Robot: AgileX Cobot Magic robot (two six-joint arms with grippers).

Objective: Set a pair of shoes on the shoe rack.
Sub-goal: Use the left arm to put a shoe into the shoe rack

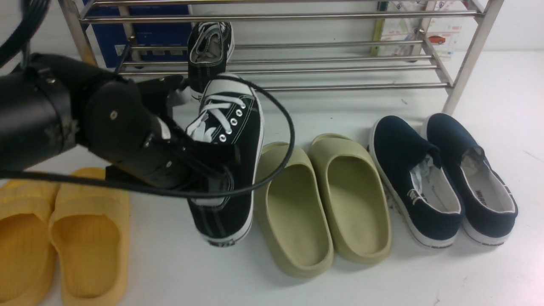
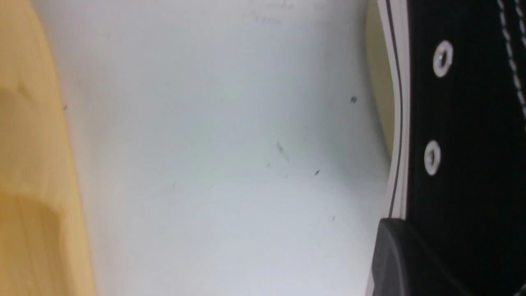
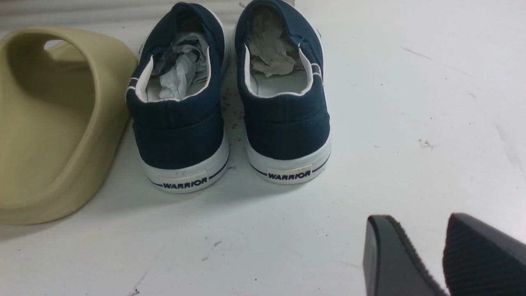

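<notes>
Two olive slippers (image 1: 297, 204) lie just right of the gripped sneaker (image 1: 238, 140)

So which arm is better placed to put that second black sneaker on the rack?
Left. The left claw grips the black sneaker right in front of the rack, where its mate sits. The right claw is empty, over by the navy shoes.

A white counter (image 1: 488, 272) spreads all round the left claw (image 1: 214, 170), matt and scuffed, flecked with small dark specks, under soft, even light that leaves only faint shadows. Far beyond the claw a blue box (image 1: 144, 32) stands before a pale wall (image 1: 522, 21). Well off to the claw's right, a printed sheet (image 1: 442, 29) with a red car shows against that wall.
</notes>
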